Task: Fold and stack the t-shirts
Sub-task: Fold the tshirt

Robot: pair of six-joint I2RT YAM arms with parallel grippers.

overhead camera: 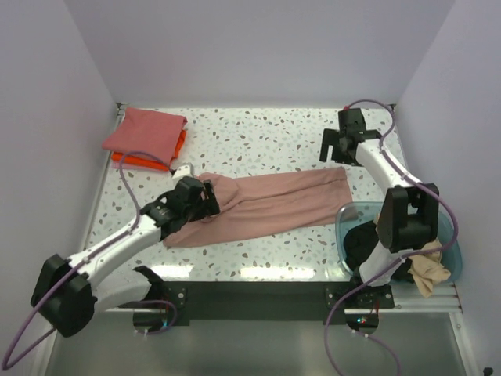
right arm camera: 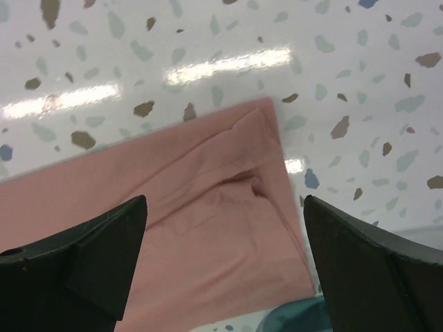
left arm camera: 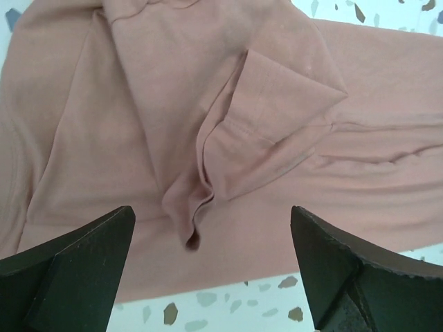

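Pink shirt (overhead camera: 274, 205) lies lengthwise left to right, left tool (overhead camera: 213, 197) over its left end, right tool (overhead camera: 335, 150) at its right end, both spread and empty.

Speckled table (overhead camera: 266, 133): pink t-shirt (overhead camera: 282, 205), folded stack (overhead camera: 145, 135), blue tub (overhead camera: 342, 222).

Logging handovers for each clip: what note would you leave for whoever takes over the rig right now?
Left claw: open, holding nothing, over the left end of the dusty pink t-shirt.
Right claw: open, holding nothing, by its right end.
Done: coral red t-shirt lies folded on the orange t-shirt in the far left corner. The pink one lies as a long strip across the table.
Left: fold the strip crosswise and stack it. Then do the black t-shirt in the blue tub and the tan t-shirt at its near edge.
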